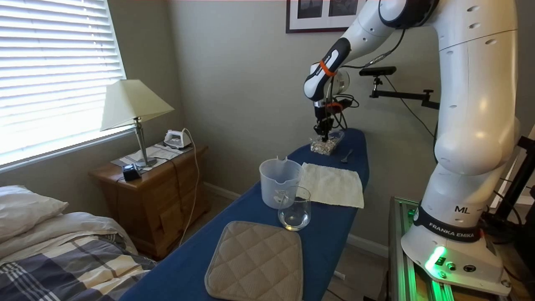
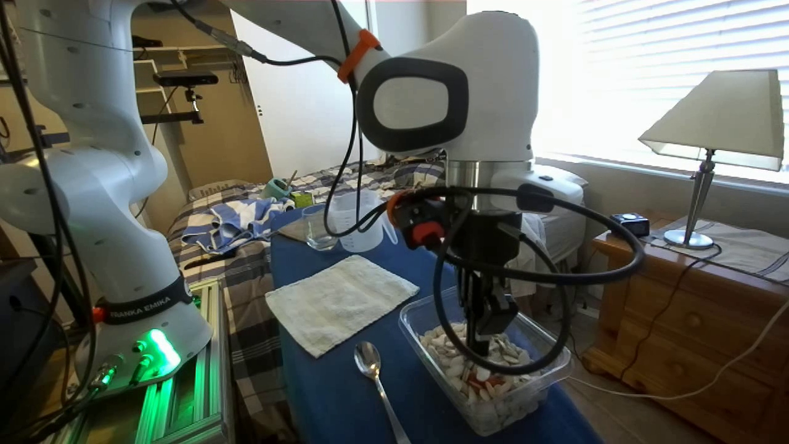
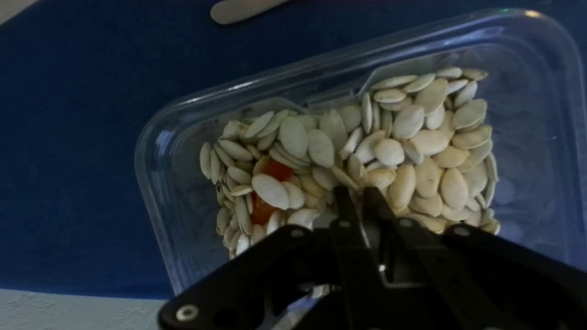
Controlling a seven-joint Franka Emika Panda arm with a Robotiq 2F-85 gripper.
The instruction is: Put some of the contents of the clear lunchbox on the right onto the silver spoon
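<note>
The clear lunchbox (image 2: pixel 548 383) is a low see-through box holding pale flat seeds (image 3: pixel 426 142) with a few orange-red bits (image 3: pixel 262 211). It also shows in an exterior view (image 1: pixel 335 136). The silver spoon (image 2: pixel 383 388) lies on the blue cloth beside the box, bowl toward the white cloth. Its handle end shows in the wrist view (image 3: pixel 243 9). My gripper (image 3: pixel 357 192) points down inside the box, fingertips at or in the seeds near the middle. The fingers are close together with a narrow gap. Whether seeds are pinched between them is hidden.
A white cloth (image 2: pixel 342 302) lies near the spoon. A frosted measuring jug (image 1: pixel 279 182) and a clear glass (image 1: pixel 295 211) stand farther along the blue ironing board (image 1: pixel 250 255), with a beige quilted pad (image 1: pixel 257 259). Black cables (image 2: pixel 592 280) loop around my wrist above the box.
</note>
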